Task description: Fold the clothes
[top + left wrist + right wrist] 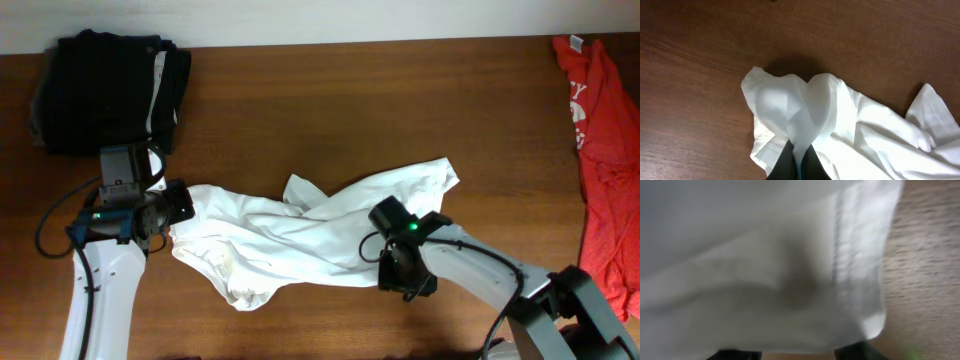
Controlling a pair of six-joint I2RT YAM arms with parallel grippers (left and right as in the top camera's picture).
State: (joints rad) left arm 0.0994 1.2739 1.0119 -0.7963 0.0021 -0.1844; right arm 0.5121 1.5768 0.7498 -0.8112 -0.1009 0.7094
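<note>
The white T-shirt (300, 235) lies crumpled across the middle of the wooden table; no print shows. My left gripper (183, 204) is at the shirt's left end. In the left wrist view the left gripper (799, 161) is shut on a pinched fold of the white T-shirt (810, 107), which puffs up ahead of the fingers. My right gripper (402, 283) is at the shirt's right lower edge. In the right wrist view its fingers (797, 355) are about half open, and the shirt's stitched hem (850, 265) fills the blurred frame just above them.
A pile of black garments (105, 90) sits at the back left corner. A red T-shirt (605, 150) lies along the right edge. Bare brown wood (350, 100) lies behind the white shirt.
</note>
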